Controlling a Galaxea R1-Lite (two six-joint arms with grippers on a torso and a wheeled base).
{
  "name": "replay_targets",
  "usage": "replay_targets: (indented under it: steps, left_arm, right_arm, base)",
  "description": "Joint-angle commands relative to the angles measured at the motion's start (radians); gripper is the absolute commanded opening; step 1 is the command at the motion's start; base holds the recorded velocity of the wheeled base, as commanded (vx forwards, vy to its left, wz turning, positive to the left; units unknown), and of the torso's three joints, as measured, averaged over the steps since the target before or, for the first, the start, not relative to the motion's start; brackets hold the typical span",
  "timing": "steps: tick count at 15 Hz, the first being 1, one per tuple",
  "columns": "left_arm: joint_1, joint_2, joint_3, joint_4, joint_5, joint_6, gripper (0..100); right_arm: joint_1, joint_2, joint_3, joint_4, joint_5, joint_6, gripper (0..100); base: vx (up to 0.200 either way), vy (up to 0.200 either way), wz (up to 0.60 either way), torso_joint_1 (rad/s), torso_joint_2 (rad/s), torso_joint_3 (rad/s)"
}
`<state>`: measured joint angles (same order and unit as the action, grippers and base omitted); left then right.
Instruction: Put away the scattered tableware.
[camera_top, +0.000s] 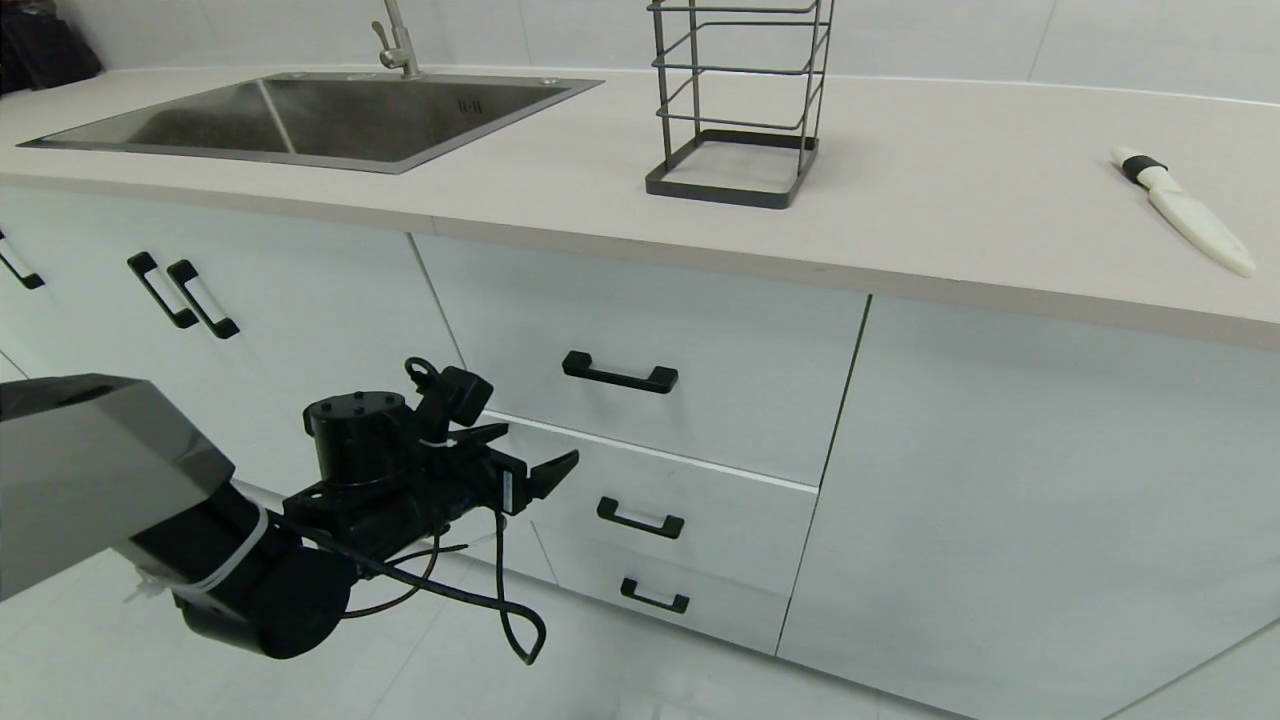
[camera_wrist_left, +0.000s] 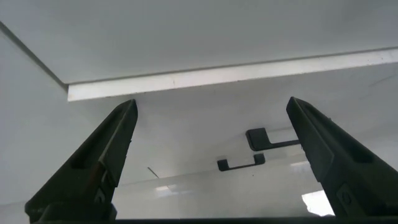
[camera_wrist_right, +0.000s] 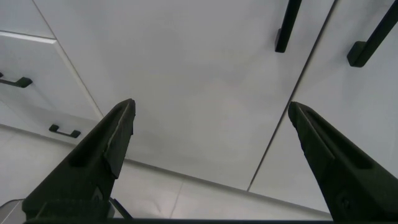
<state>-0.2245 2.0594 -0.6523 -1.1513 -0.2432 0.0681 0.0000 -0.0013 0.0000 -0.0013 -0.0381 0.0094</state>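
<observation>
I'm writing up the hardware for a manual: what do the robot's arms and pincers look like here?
The left arm is grey and black, with a rounded joint, a cylindrical housing, white cable ties and loose black cables looping beneath. The left pincer and the right pincer each have two dark fingers tapering to pointed tips.

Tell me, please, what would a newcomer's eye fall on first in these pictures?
The black left gripper, open, hangs low before the white cabinet drawers. On the counter above, a dark wire rack stands empty near the middle, and a white knife with a black band lies alone at the right end.
</observation>
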Motion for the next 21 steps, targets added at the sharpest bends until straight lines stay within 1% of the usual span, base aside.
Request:
replay_targets:
  steps: [1, 4, 8, 10, 11, 12, 13, 16, 18, 19, 20, 21]
  left_arm:
    - [0.001, 0.008, -0.003, 0.001, 0.001, -0.001, 100]
    - [0.002, 0.007, 0.013, -0.024, 0.001, -0.002, 100]
    - [0.007, -0.085, 0.120, -0.056, 0.001, -0.004, 100]
    - [0.007, -0.194, 0.244, -0.111, -0.008, -0.011, 100]
    - [0.007, -0.245, 0.292, -0.137, -0.008, -0.017, 100]
    - [0.007, -0.275, 0.316, -0.150, -0.010, -0.019, 100]
    - [0.007, -0.374, 0.376, -0.165, -0.010, -0.019, 100]
    - [0.007, -0.562, 0.477, -0.160, -0.011, -0.016, 100]
    - [0.007, -0.736, 0.565, -0.151, -0.008, -0.017, 100]
    - [0.007, -0.751, 0.573, -0.150, -0.008, -0.017, 100]
    - [0.008, -0.959, 0.652, -0.088, 0.001, -0.017, 100]
    - [0.014, -1.093, 0.652, 0.002, 0.013, -0.013, 100]
  right_arm:
    - [0.000, 0.001, 0.000, 0.000, 0.001, 0.000, 100]
    - [0.000, 0.001, 0.000, 0.000, 0.000, 0.000, 100]
    - [0.000, 0.001, 0.000, 0.000, 0.000, 0.000, 100]
    - [0.000, 0.001, 0.000, 0.000, 0.000, 0.000, 100]
    - [0.000, 0.001, 0.000, 0.000, 0.001, 0.000, 100]
    - [0.000, 0.001, 0.000, 0.000, 0.001, 0.000, 100]
    - [0.000, 0.001, 0.000, 0.000, 0.001, 0.000, 100]
    - [0.000, 0.001, 0.000, 0.000, 0.000, 0.000, 100]
    - [0.000, 0.001, 0.000, 0.000, 0.001, 0.000, 100]
    - [0.000, 0.001, 0.000, 0.000, 0.001, -0.002, 100]
    - [0.000, 0.001, 0.000, 0.000, 0.001, 0.000, 100]
    - [0.000, 0.001, 0.000, 0.000, 0.001, -0.002, 100]
  base:
    - [0.000, 0.000, 0.00, 0.000, 0.00, 0.000]
    - [0.000, 0.000, 0.00, 0.000, 0.00, 0.000]
    - [0.000, 0.000, 0.00, 0.000, 0.00, 0.000]
    - [0.000, 0.000, 0.00, 0.000, 0.00, 0.000]
    - [0.000, 0.000, 0.00, 0.000, 0.00, 0.000]
    - [0.000, 0.000, 0.00, 0.000, 0.00, 0.000]
    - [0.000, 0.000, 0.00, 0.000, 0.00, 0.000]
    - [0.000, 0.000, 0.00, 0.000, 0.00, 0.000]
    - [0.000, 0.000, 0.00, 0.000, 0.00, 0.000]
    - [0.000, 0.000, 0.00, 0.000, 0.00, 0.000]
    - [0.000, 0.000, 0.00, 0.000, 0.00, 0.000]
    - [0.000, 0.000, 0.00, 0.000, 0.00, 0.000]
